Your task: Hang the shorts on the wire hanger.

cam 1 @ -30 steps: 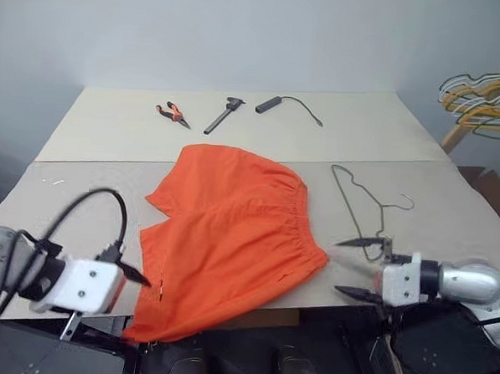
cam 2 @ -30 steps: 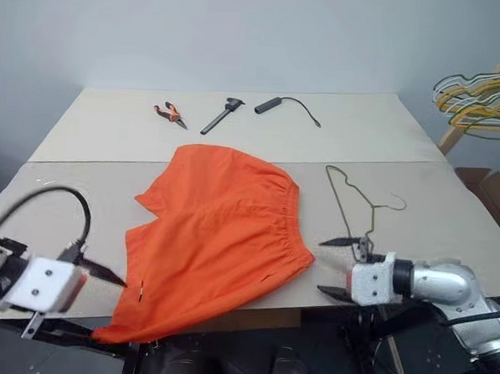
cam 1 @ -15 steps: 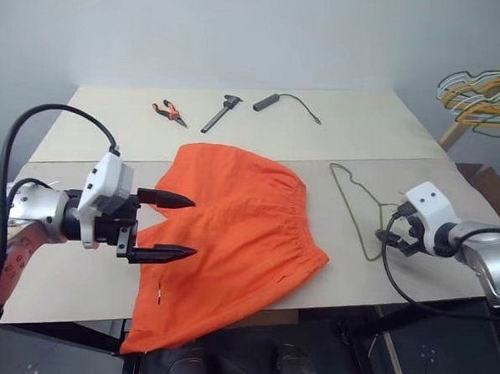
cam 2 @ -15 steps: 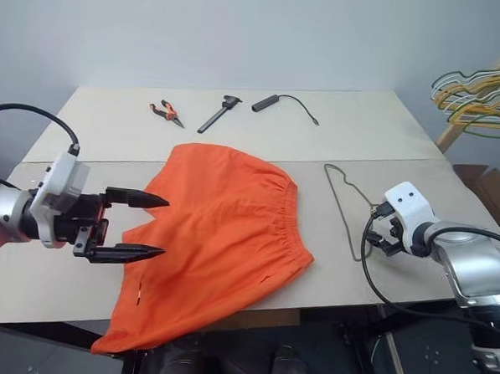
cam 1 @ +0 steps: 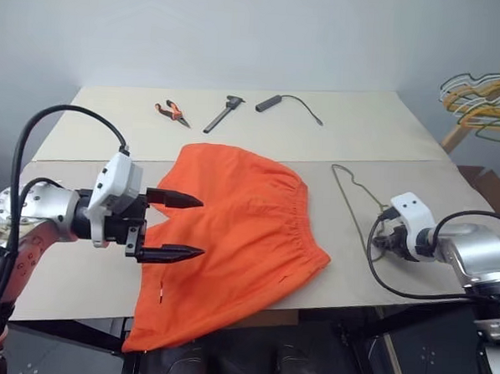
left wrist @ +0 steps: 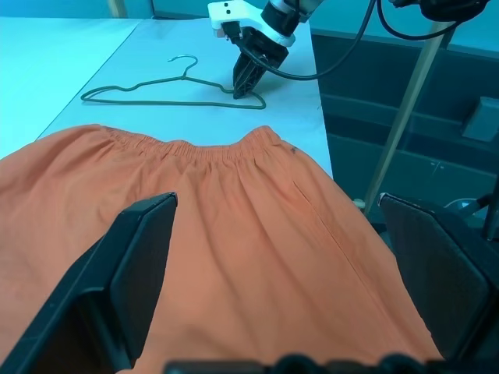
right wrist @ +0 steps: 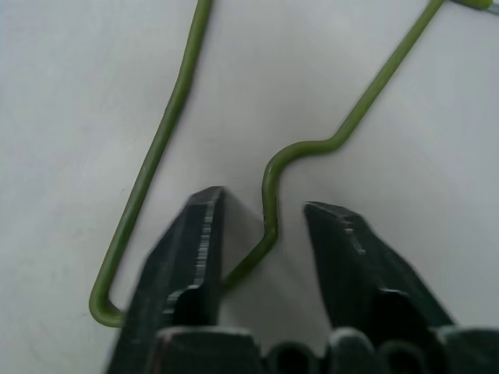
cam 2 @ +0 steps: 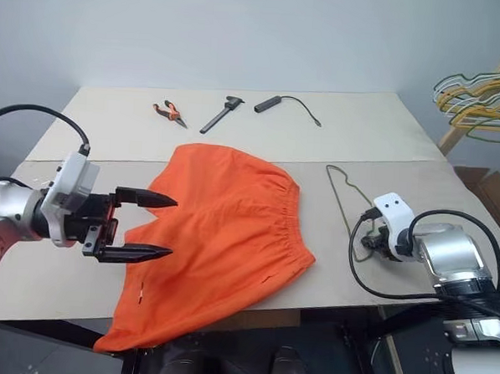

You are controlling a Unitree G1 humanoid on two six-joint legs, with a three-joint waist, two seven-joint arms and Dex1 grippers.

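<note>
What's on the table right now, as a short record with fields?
shorts: orange, spread flat, front edge hanging off the table
hanger: flat on the table, right of the shorts
left claw: open, over the shorts' left edge
right claw: tips astride the hanger's wire at its shoulder bend, not fully closed
tools: at the far edge

A pale beige table (cam 1: pixel 236 128) fills the scene, made of two boards meeting at a seam. Along its far side lie three tools: orange-handled pliers (cam 1: pixel 171 112), a dark grey tool (cam 1: pixel 224 113) (its type is unclear), and a black stick with a thin cable (cam 1: pixel 289 102). Yellow, green and white hangers (cam 1: pixel 485 103) hang at the right edge.
</note>
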